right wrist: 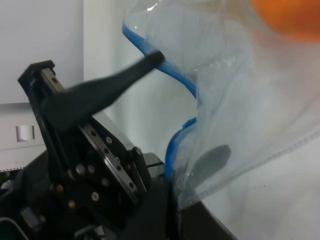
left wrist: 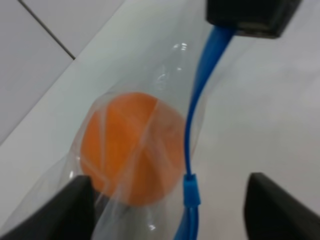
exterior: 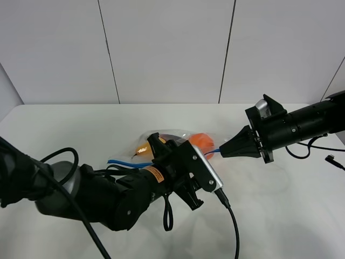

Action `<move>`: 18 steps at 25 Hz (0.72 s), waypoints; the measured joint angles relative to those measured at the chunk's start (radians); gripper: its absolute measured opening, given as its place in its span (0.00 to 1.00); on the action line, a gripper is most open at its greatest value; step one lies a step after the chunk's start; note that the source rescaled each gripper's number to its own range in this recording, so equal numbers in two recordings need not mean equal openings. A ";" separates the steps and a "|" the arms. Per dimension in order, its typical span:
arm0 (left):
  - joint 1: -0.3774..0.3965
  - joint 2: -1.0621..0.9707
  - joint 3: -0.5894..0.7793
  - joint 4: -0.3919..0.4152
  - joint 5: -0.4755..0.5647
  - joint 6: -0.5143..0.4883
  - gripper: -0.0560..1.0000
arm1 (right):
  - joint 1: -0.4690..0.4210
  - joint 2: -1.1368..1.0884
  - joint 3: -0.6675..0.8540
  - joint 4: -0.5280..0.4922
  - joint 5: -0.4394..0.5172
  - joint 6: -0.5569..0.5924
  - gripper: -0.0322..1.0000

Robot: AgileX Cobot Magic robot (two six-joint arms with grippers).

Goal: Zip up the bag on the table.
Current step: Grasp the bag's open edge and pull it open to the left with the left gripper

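Note:
The clear plastic bag (exterior: 180,135) lies mid-table (exterior: 280,216) with an orange fruit (exterior: 202,140) and a yellow pear (exterior: 142,149) inside. Its blue zipper strip (left wrist: 197,95) runs beside the orange fruit (left wrist: 132,147) to a small blue slider (left wrist: 191,192). My left gripper (left wrist: 170,202) is open, its fingers wide apart on either side of the slider; it also shows in the high view (exterior: 167,144). My right gripper (exterior: 222,152) is shut on the end of the strip; in its wrist view (right wrist: 187,105) the bag's edge (right wrist: 175,75) sits between its fingers.
A black cable (exterior: 234,232) trails from my left arm toward the table's front edge. Another cable end (exterior: 331,159) lies at the far right. A white panelled wall (exterior: 167,48) stands behind the table.

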 joint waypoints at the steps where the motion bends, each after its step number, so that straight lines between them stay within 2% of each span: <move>1: 0.000 0.000 0.000 0.009 -0.001 -0.002 0.66 | 0.000 0.000 0.000 0.000 -0.001 0.000 0.03; 6: 0.000 0.017 -0.002 0.034 -0.035 -0.046 0.53 | 0.000 0.000 0.000 -0.001 -0.004 0.000 0.03; 13: 0.000 0.057 -0.004 0.048 -0.104 -0.086 0.50 | 0.000 0.000 0.000 -0.001 -0.006 0.000 0.03; 18: 0.000 0.057 -0.004 0.048 -0.113 -0.088 0.39 | 0.000 0.000 0.000 -0.001 -0.006 0.000 0.03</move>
